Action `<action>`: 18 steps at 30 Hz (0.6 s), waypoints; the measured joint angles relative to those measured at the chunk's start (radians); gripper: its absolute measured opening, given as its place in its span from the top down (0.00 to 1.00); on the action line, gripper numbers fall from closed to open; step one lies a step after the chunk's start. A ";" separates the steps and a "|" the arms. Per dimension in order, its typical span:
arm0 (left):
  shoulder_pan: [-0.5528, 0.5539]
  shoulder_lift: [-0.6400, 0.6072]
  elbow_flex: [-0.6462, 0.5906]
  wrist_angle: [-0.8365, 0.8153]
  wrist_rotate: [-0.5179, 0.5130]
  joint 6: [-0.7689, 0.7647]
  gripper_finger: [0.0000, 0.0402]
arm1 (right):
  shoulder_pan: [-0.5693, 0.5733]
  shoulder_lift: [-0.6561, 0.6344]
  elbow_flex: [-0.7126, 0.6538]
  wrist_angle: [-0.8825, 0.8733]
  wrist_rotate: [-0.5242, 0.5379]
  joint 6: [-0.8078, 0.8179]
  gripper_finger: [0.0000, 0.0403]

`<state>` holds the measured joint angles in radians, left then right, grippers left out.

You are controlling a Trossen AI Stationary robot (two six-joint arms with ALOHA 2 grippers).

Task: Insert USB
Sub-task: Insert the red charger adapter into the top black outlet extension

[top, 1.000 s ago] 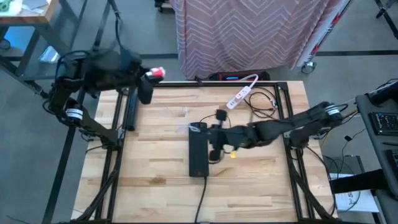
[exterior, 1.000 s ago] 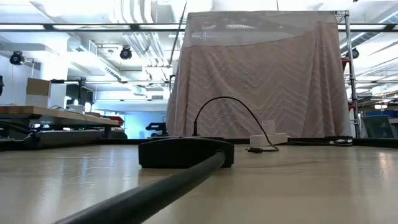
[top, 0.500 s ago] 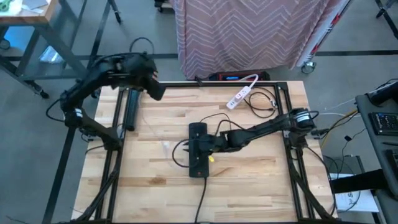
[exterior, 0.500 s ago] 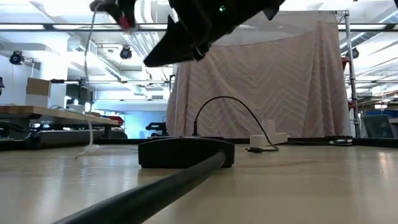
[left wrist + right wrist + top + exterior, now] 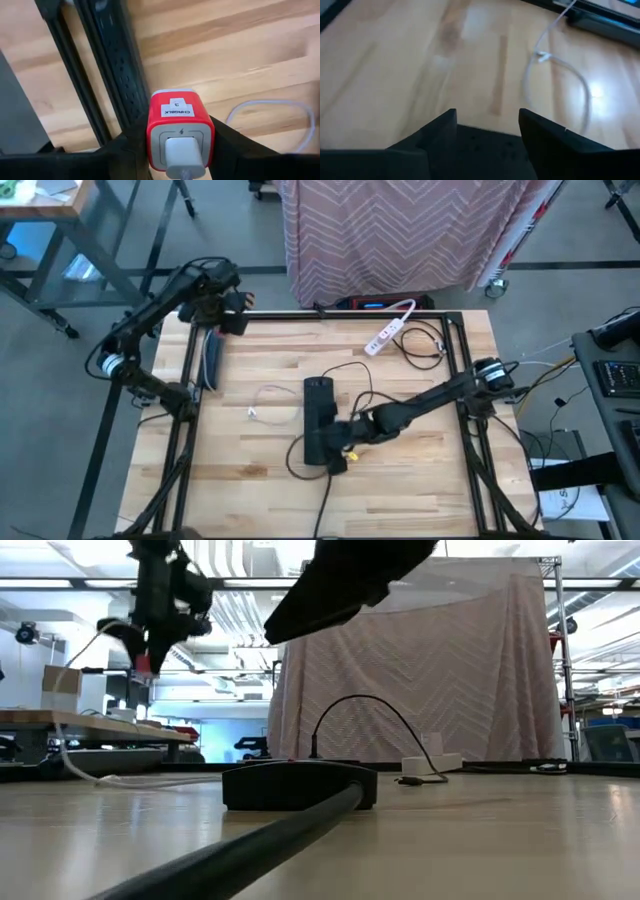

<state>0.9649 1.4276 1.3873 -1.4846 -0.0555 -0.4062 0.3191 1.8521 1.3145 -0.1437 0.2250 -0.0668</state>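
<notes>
The red USB charger (image 5: 180, 129) sits clamped between the two dark fingers of the left hand (image 5: 181, 150), a white plug seated in its face and a white cable (image 5: 268, 402) trailing from it down onto the desk (image 5: 420, 470). In the high view that left hand (image 5: 228, 308) hangs over the desk's corner at about 10 o'clock, above a long black bar (image 5: 210, 358) along the frame rail; the low view shows the charger (image 5: 143, 664) raised well above the surface. The cable's loose loop lies at about 9 o'clock of the black power strip (image 5: 319, 418), which rests lengthwise near the desk's middle. The right hand (image 5: 345, 448) reaches in from 3 o'clock and sits at the strip's near end — its fingers (image 5: 437, 132) spread apart with nothing between them, directly over the strip's dark top (image 5: 485, 147). A white power strip (image 5: 388, 332) with a black cord bundle (image 5: 425, 345) lies at about 1 o'clock, well apart from both hands.
</notes>
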 joint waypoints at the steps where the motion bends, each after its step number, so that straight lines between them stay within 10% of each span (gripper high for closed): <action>1: 0.018 0.000 -0.024 0.022 0.006 0.001 0.68 | 0.007 0.000 -0.004 0.000 0.001 0.006 0.48; 18: 0.104 0.132 -0.148 0.284 0.068 0.011 0.68 | 0.101 -0.001 -0.127 0.057 0.063 0.135 0.49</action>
<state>1.0691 1.5594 1.2388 -1.2009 0.0124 -0.3948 0.4205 1.8515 1.1874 -0.0863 0.2877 0.0685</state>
